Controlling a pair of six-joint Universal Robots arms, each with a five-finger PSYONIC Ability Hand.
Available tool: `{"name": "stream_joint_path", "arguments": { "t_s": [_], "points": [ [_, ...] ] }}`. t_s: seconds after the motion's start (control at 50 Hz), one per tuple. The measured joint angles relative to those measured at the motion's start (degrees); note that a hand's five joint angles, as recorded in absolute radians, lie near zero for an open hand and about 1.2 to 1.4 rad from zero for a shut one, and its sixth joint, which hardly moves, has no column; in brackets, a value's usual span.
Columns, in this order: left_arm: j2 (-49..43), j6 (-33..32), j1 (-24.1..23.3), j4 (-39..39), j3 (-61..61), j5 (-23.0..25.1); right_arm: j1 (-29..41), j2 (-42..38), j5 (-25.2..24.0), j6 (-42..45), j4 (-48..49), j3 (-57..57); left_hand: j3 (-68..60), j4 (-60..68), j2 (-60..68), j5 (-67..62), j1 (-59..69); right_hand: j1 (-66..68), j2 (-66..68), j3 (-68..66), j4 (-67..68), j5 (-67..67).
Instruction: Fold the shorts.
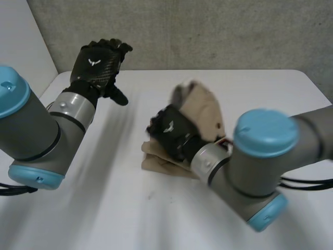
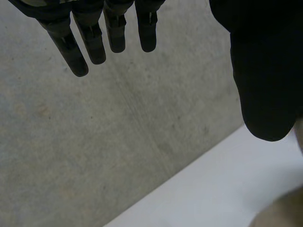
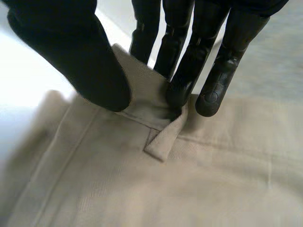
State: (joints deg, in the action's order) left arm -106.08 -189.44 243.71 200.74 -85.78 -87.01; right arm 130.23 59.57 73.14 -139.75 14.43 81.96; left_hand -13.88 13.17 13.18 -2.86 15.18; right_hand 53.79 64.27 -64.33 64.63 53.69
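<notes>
Right hand (image 1: 171, 130) pinches an edge fold of the beige shorts (image 1: 205, 107) between thumb and fingers, flap raised above the rest of the shorts on the white table (image 1: 104, 208), probably to carry the fold across; left hand (image 1: 99, 62) hovers well clear of the shorts, fingers straight, empty.

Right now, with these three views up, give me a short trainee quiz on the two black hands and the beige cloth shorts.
1. True or false: the left black hand touches the beige cloth shorts.
2. The right black hand is: A open above the shorts; B pinching the shorts; C curled on nothing.
3. What colour is the table under the shorts?
Key: 1 false; 2 B; 3 white.
</notes>
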Motion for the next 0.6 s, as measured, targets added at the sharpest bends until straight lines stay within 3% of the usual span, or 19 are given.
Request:
{"name": "stream_joint_path", "arguments": {
  "t_s": [0.06,0.08,0.1,0.16,0.36,0.44,0.6],
  "points": [
    [-0.3,0.9,-0.4,-0.2,1.2,-0.4,1.2,-2.7,-0.3,-0.3,0.0,-0.8,0.0,0.0,0.0,0.0,0.0,-23.3,-26.7,25.6,-26.3,-24.6],
    [-0.5,1.1,-0.6,-0.2,1.6,-0.7,1.4,-3.3,-0.1,-0.7,-0.1,-1.0,0.0,0.0,0.0,0.0,0.0,-24.9,-29.9,27.8,-28.5,-26.9],
    [-0.7,1.2,-0.7,-0.3,2.1,-1.0,1.5,-3.6,0.3,-1.1,-0.1,-1.2,0.0,0.0,0.0,0.0,0.0,-34.9,-42.2,41.5,-41.9,-41.0],
    [-1.5,1.2,-1.4,-0.4,3.2,-2.3,1.3,-2.8,2.7,-4.7,-0.1,-1.8,0.0,0.0,0.0,0.0,0.0,-41.6,-51.0,51.7,-50.8,-49.3],
    [-5.2,1.2,-5.2,-3.1,7.2,-5.6,-5.8,5.5,8.1,-29.8,-2.6,-4.1,0.0,0.0,0.0,0.0,0.0,-41.7,-51.1,52.0,-50.8,-49.4],
    [-7.4,1.8,-7.4,-5.3,9.2,-5.9,-8.5,5.9,8.3,-34.4,-5.6,-5.4,0.0,0.0,0.0,0.0,0.0,-41.7,-51.1,52.0,-50.8,-49.4],
    [-17.3,7.1,-13.7,-14.6,16.3,-5.7,-12.7,1.5,7.9,-35.1,-12.9,-8.2,0.0,0.0,0.0,0.0,0.0,-41.7,-51.1,52.0,-50.8,-49.4]
  ]
}}
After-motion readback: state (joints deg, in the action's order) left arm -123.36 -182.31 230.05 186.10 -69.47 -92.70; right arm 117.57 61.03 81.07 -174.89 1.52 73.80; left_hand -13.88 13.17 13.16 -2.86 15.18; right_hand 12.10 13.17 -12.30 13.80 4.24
